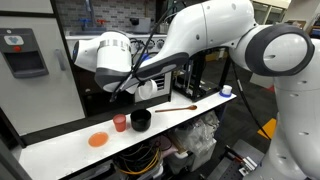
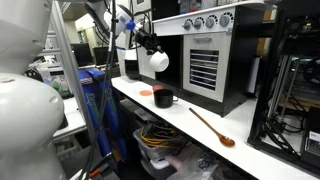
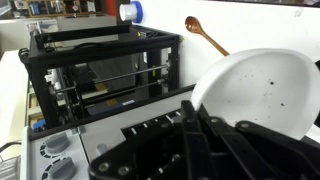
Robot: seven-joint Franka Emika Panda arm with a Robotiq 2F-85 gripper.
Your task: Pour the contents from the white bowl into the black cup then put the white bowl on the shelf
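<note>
While the black two-finger gripper (image 3: 203, 118) is clamped fully down on the rim of the small, shallow, plain white bowl (image 3: 262, 92), which fills the right of the wrist view tipped on edge, that thin lip seems the sensible hold. Rigid, light and glossy, the bowl looks likely to slip, or chip if knocked. In an exterior view it hangs at upper centre, above and left of the short, glossy black cup (image 2: 163, 98) on the long white countertop (image 2: 250, 152).
</note>
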